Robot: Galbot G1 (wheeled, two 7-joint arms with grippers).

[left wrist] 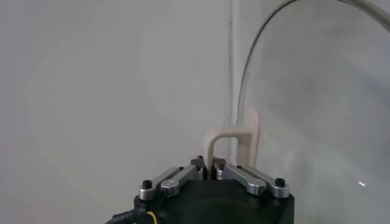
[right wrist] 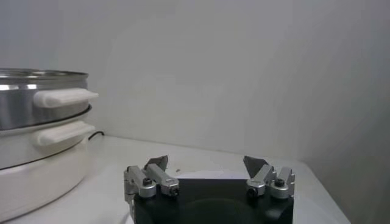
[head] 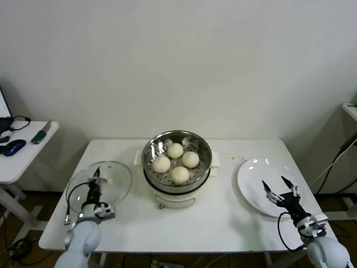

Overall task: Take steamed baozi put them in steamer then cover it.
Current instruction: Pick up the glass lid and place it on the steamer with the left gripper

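Note:
Four cream-white baozi [head: 176,161] sit on the perforated tray inside the steel steamer [head: 177,167] at the table's middle; the steamer also shows in the right wrist view [right wrist: 36,134]. The round glass lid [head: 114,184] is held above the table to the steamer's left. My left gripper [head: 96,177] is shut on the lid's cream handle [left wrist: 234,137], over the lid's middle. My right gripper [head: 280,187] is open and empty, hovering over the white plate [head: 254,173] at the right; its fingertips [right wrist: 157,163] stand wide apart.
A side table [head: 22,156] at the far left holds a blue mouse [head: 12,147] and cables. The white wall stands behind the table. The table's front edge runs close to both arms.

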